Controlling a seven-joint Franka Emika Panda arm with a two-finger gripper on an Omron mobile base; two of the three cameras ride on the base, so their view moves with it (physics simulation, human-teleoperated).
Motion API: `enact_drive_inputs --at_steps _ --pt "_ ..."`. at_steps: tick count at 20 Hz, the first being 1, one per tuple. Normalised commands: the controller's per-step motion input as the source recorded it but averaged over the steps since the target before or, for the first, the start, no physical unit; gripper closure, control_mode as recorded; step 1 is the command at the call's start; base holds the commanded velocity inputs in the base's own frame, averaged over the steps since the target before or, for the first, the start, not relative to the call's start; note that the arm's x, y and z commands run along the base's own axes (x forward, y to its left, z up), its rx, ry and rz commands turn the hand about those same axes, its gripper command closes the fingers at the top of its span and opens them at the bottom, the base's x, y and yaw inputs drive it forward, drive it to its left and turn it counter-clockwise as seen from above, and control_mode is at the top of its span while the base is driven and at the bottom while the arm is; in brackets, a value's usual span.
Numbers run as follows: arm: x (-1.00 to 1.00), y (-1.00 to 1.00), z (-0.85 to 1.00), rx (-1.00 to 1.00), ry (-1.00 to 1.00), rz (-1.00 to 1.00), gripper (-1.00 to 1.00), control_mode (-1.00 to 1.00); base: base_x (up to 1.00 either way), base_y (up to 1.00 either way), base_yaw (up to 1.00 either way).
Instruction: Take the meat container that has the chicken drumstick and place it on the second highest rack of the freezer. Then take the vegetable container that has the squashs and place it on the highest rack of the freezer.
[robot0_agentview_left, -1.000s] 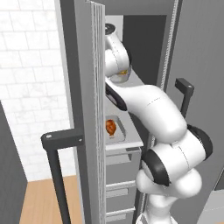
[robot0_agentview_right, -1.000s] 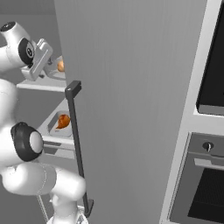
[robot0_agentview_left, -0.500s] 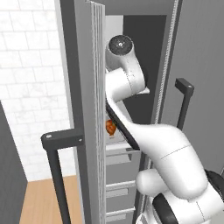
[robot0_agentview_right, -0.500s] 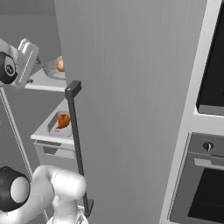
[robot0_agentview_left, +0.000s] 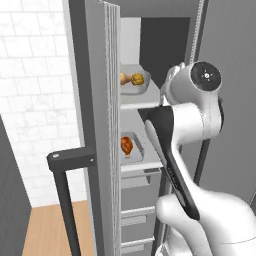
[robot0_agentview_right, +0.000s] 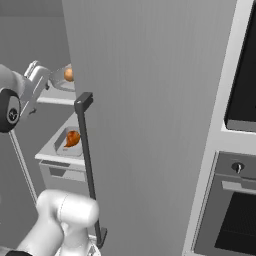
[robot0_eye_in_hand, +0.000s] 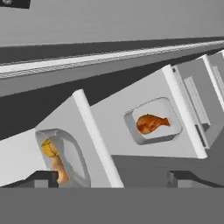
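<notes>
We face the open freezer (robot0_agentview_left: 100, 125), its racks holding both trays. The squash container (robot0_agentview_left: 134, 80) sits on the highest rack, the drumstick container (robot0_agentview_left: 131, 146) on the one below. Both look like light, stiff, shallow trays, probably slick; we judge a rim edge the safest hold, kept level so the food stays put. Our pincer (robot0_eye_in_hand: 113, 177) stands wide open and empty, just off the upper tray. Compared with a second ago, the arm has drawn back and the jaws have spread.
</notes>
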Motion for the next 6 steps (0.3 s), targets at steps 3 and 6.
enact_drive_inputs --at_steps 3,6 --pt "-1.0 -0.4 -0.07 0.16 0.16 -0.02 -1.0 -1.0 0.0 0.0 0.0" --pt "-1.0 -0.33 -0.25 0.13 0.22 -0.03 -1.0 -1.0 0.0 0.0 0.0"
